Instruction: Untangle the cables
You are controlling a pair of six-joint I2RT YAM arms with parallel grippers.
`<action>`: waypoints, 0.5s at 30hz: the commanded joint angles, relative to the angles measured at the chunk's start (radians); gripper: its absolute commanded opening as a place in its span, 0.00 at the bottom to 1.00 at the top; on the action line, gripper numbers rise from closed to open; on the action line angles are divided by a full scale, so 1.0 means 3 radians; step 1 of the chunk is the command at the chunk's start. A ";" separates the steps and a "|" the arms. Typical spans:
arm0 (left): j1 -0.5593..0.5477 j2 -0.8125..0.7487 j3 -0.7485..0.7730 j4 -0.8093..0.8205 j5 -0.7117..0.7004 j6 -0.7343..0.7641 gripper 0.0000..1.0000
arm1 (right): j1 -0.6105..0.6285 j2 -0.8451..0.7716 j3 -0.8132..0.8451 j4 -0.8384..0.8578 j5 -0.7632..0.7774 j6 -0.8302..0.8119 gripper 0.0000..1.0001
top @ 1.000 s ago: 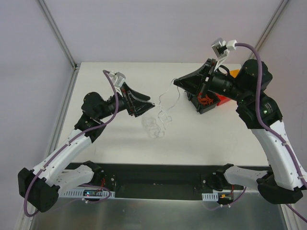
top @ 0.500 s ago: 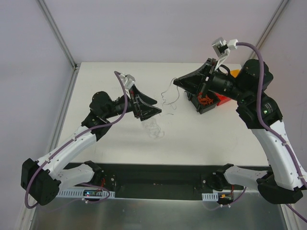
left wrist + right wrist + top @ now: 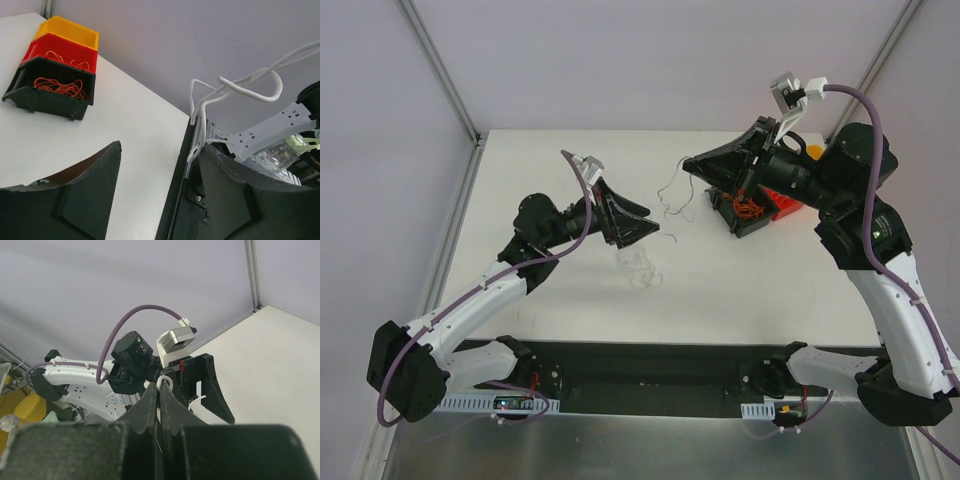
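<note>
White and thin, a curly wire strand (image 3: 672, 200) hangs from the tip of the right gripper (image 3: 687, 163), which is raised above the far middle of the pale tabletop (image 3: 550, 290). In the right wrist view its two black fingers (image 3: 148, 405) are pressed together, with a small loop of that wire strand (image 3: 165, 382) pinched at their ends — a tight, narrow grip. The strand drops in loose curls toward the left gripper (image 3: 650, 230), whose tip sits just below and to the left of the right one.

The left gripper's jaws stand apart: the left wrist view shows bare table between its two dark fingers (image 3: 75, 200), with nothing clamped. A white wire strand (image 3: 200, 120) curls above the right-hand finger in that view and runs down along its inner edge; whether it touches the pad I cannot tell.

The rest of the cables — a small whitish-clear tangle (image 3: 638, 265) — lies on the table just beneath the left gripper. Whether it joins the hanging strand I cannot tell.

At the far right of the table three open bins stand in a row: a black bin (image 3: 55, 102) with a nest of thin orange wire (image 3: 57, 87) inside, a red bin (image 3: 37, 50) behind it holding a few orange strands, and a yellow bin (image 3: 70, 31) beyond.
</note>
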 commanded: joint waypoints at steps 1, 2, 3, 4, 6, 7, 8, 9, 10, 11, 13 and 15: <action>-0.0061 -0.0054 -0.0011 0.0296 0.0021 -0.0086 0.63 | -0.0013 -0.0079 0.0008 0.0332 0.0008 0.0139 0.00; -0.0071 -0.0034 -0.0006 0.0306 0.0036 -0.0092 0.62 | -0.0008 -0.0084 -0.0013 0.0348 0.0023 0.0144 0.00; -0.0076 -0.0029 -0.0006 0.0306 0.0026 -0.0092 0.58 | -0.0013 -0.0099 -0.0033 0.0338 0.0074 0.0139 0.00; -0.0076 -0.0024 -0.0016 0.0286 -0.0004 -0.0097 0.56 | -0.0008 -0.0109 -0.0048 0.0312 0.0161 0.0109 0.01; -0.0081 -0.0034 -0.0001 0.0078 -0.0122 -0.0036 0.61 | -0.0013 -0.0120 -0.0013 0.0017 0.0518 -0.0064 0.00; -0.0076 -0.0044 0.0015 -0.0045 -0.0163 0.0020 0.70 | -0.0033 -0.0115 0.0033 -0.0142 0.0742 -0.0182 0.00; -0.0081 -0.0064 0.0015 -0.0183 -0.0229 0.0077 0.78 | -0.0064 -0.0115 0.0043 -0.0249 0.0967 -0.0274 0.00; -0.0081 -0.0100 0.0000 -0.0296 -0.0305 0.0128 0.82 | -0.0130 -0.0110 0.0048 -0.0342 0.1147 -0.0295 0.00; -0.0076 -0.0151 -0.0016 -0.0418 -0.0392 0.0184 0.89 | -0.0197 -0.0104 0.0049 -0.0418 0.1310 -0.0341 0.00; -0.0076 -0.0232 -0.0031 -0.0612 -0.0510 0.0271 0.93 | -0.0309 -0.0099 0.0038 -0.0470 0.1429 -0.0356 0.00; -0.0076 -0.0386 -0.0057 -0.0914 -0.0760 0.0424 0.95 | -0.0585 -0.0064 0.0013 -0.0511 0.1608 -0.0362 0.00; -0.0076 -0.0519 -0.0047 -0.1241 -0.1021 0.0552 0.96 | -0.0876 -0.0013 -0.0013 -0.0496 0.1665 -0.0336 0.00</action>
